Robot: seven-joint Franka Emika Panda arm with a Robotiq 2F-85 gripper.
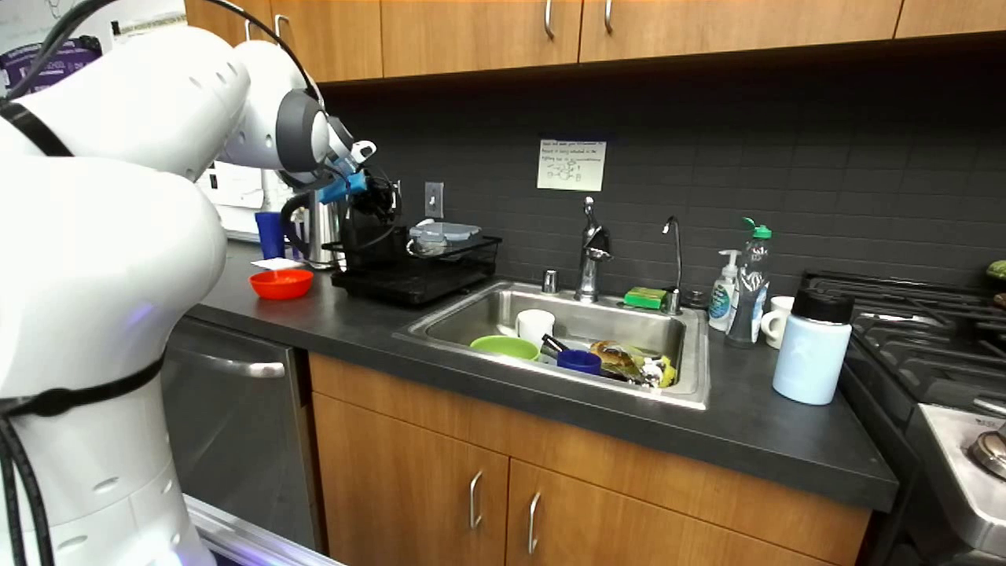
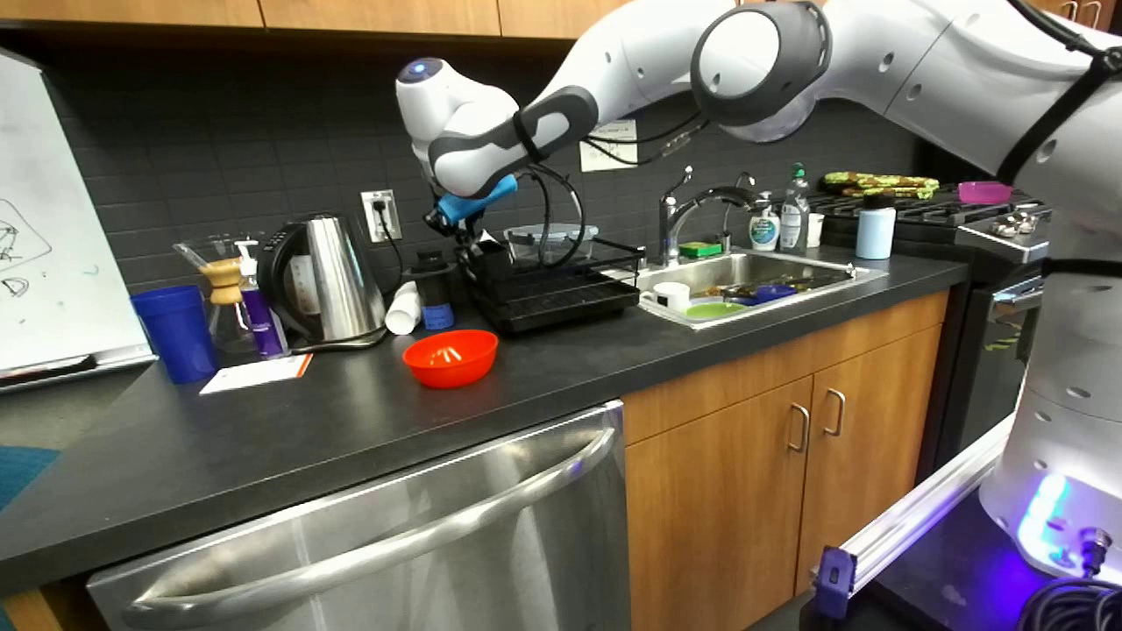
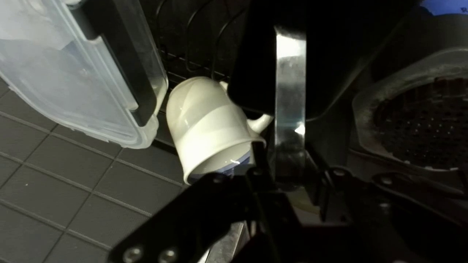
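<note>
My gripper (image 3: pixel 284 155) is over the black dish rack (image 2: pixel 570 302); it also shows small and dark in both exterior views (image 1: pixel 376 196) (image 2: pixel 465 230). In the wrist view its fingers stand partly apart on either side of a shiny metal strip (image 3: pixel 290 87). Whether they press on the strip is too dark to tell. The strip runs along a black container (image 3: pixel 336 51), which also shows in both exterior views (image 1: pixel 368 237) (image 2: pixel 487 265). A white mug (image 3: pixel 204 117) lies beside the left finger, its mouth facing the gripper. A clear lidded box (image 3: pixel 65 73) is left of the mug.
A dark perforated disc (image 3: pixel 424 120) is right of the container. A red bowl (image 2: pixel 451 359) stands before the rack. A kettle (image 2: pixel 342 280), blue cup (image 2: pixel 175 333) and dark cup (image 2: pixel 432 289) stand nearby. The sink (image 1: pixel 692 377) holds dishes beneath the faucet (image 1: pixel 589 259).
</note>
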